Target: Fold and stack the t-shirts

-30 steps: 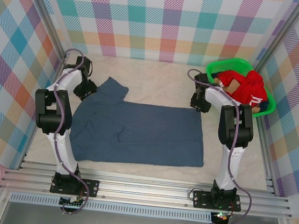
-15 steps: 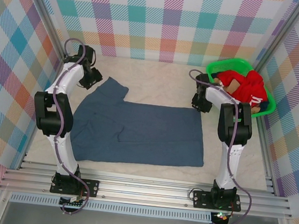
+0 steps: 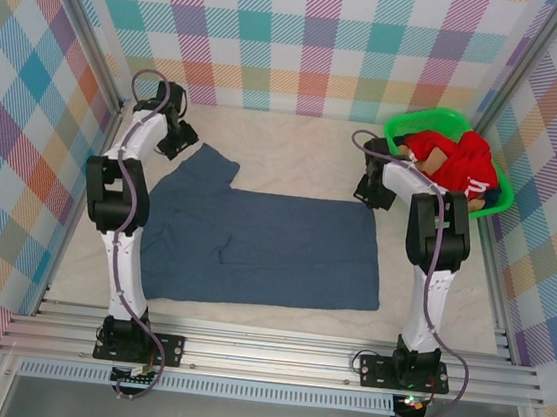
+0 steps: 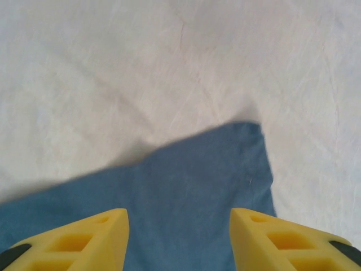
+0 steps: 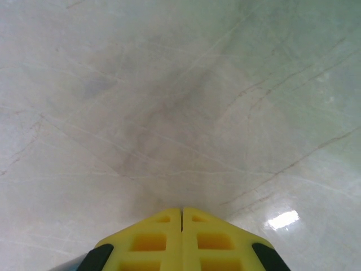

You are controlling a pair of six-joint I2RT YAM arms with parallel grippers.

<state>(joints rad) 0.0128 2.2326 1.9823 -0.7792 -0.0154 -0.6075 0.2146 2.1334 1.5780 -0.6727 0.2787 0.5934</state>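
Slate-blue t-shirt [image 3: 264,247] lies flat mid-frame; left gripper [image 4: 177,223] spread above its sleeve, right gripper [image 5: 181,213] pressed together over the table [image 5: 169,84]

Left arm [image 3: 126,262] and right arm [image 3: 425,311] share white links, black joints, looping purple cables, and yellow fingers [image 4: 79,237].

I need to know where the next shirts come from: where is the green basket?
In the top external view, the green basket sits in the far right corner of the table, just right of the right gripper, with a red garment piled inside.
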